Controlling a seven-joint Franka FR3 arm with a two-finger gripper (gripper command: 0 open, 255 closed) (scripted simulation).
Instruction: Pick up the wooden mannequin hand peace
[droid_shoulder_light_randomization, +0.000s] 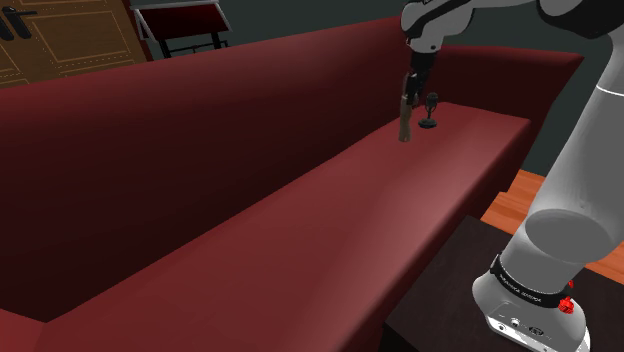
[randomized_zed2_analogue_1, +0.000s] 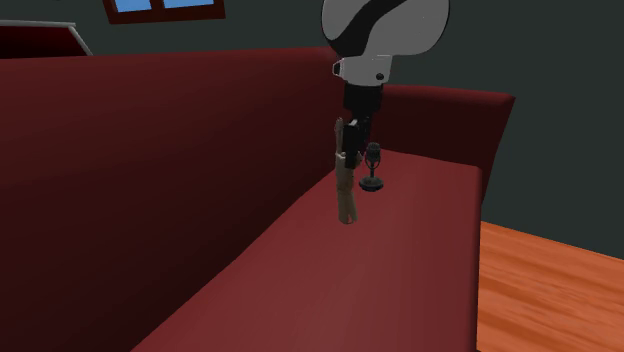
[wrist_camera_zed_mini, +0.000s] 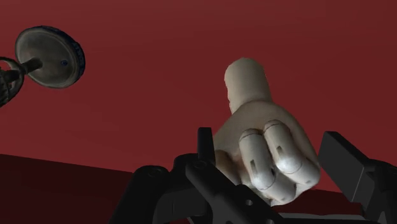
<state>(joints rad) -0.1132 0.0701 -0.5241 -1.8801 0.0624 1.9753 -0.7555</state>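
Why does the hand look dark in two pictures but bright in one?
Shoulder view: dim; the jointed mannequin hand looks dull brown on the dark red sofa. Second exterior view: equally dim, same brown. Wrist view: close up, it looks pale cream, knuckles faintly shiny.

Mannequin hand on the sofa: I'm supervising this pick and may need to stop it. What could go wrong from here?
The dark desk microphone stands close beside the mannequin hand; a sideways drift of the gripper might topple it. The hand is tall and narrow, upright on the red sofa seat, with the gripper at its upper end, so it may tilt or swing when lifted.
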